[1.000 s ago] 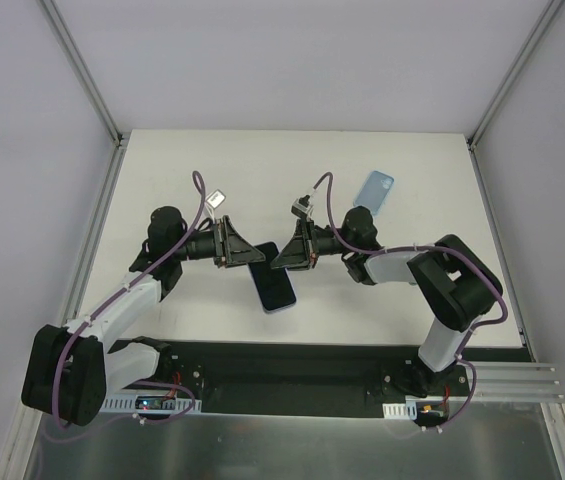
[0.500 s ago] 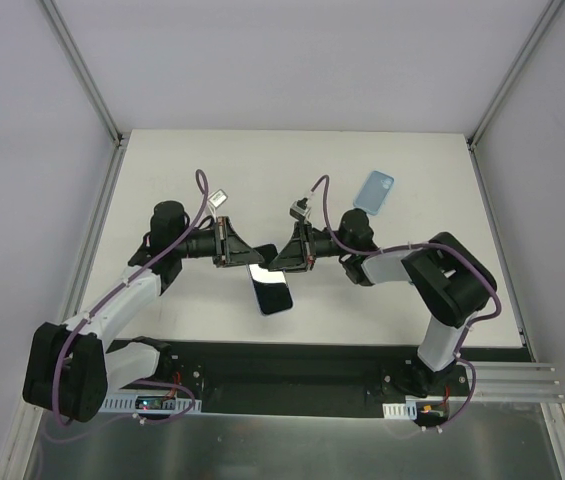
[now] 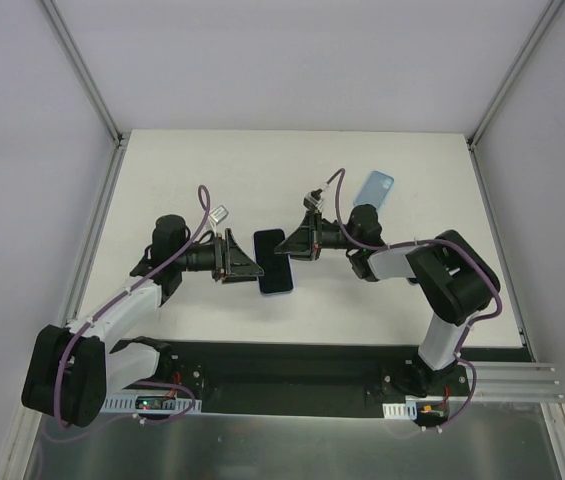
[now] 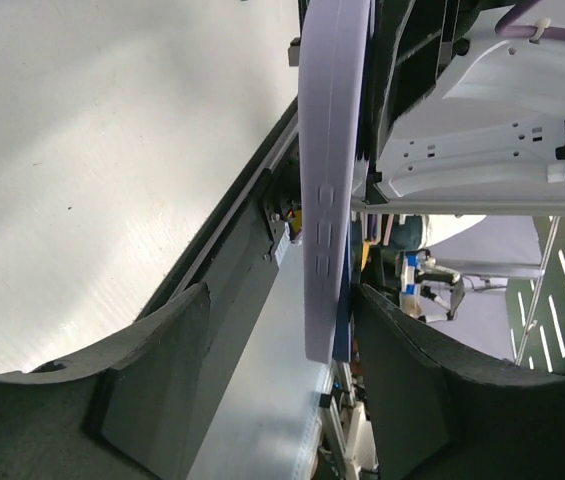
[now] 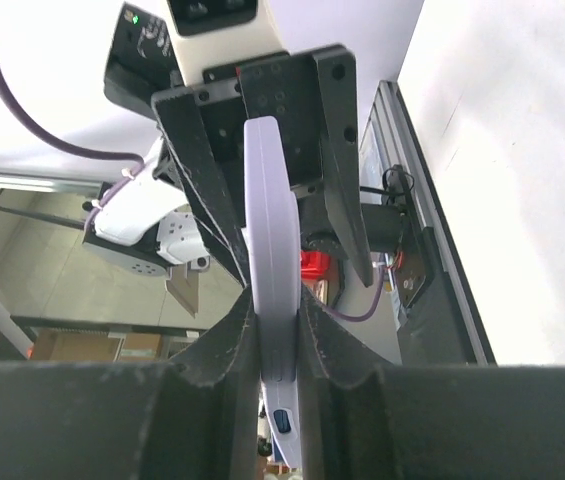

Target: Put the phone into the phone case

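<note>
The phone (image 3: 273,262), black screen up, hangs above the white table between my two grippers. My right gripper (image 3: 290,245) is shut on its edge; in the right wrist view the lavender edge (image 5: 267,200) is pinched between the right gripper's (image 5: 275,320) two pads. My left gripper (image 3: 252,268) is open around the other side. In the left wrist view the left gripper (image 4: 282,330) stands wide, with the phone's lavender edge (image 4: 330,150) close to the right finger (image 4: 412,390) and a gap to the left finger. The light blue phone case (image 3: 373,187) lies at the back right, behind the right arm.
The white table (image 3: 412,290) is bounded by metal corner posts and pale walls on three sides. A black base strip (image 3: 292,362) with both arm mounts runs along the near edge. Purple cables loop over both wrists.
The phone has moved from lower near the front edge up and back, now level between the grippers. The left gripper drew slightly toward the front edge; the right gripper shifted back with the phone.
</note>
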